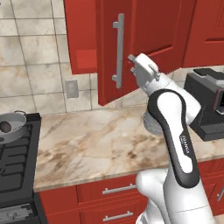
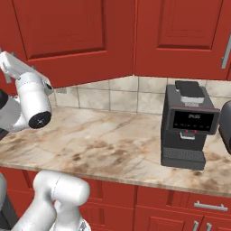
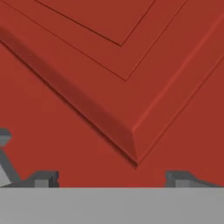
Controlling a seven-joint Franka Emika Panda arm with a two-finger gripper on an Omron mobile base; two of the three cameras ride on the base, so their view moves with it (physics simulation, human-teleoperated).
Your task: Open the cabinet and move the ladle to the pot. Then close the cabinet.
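Observation:
The cabinet door (image 1: 144, 39) hangs part open, its long silver bar handle (image 1: 118, 50) facing me. My gripper (image 1: 132, 64) is open, just right of the handle and close to the door's face. In the hand view the gripper (image 3: 113, 179) has its fingertips (image 3: 43, 179) wide apart, nothing between them, with the red recessed panel (image 3: 122, 65) right in front. Far left, the grey pot (image 1: 19, 119) sits on the stove. A dark brown rounded thing, the ladle (image 1: 5, 127), lies inside it.
A black stove (image 1: 17, 162) is at the left, beside the marble counter (image 1: 96, 144). A black coffee machine (image 1: 205, 105) (image 2: 187, 124) stands at the counter's right. A wall outlet (image 1: 71, 89) is under the cabinet. Red drawers (image 1: 113, 190) run below.

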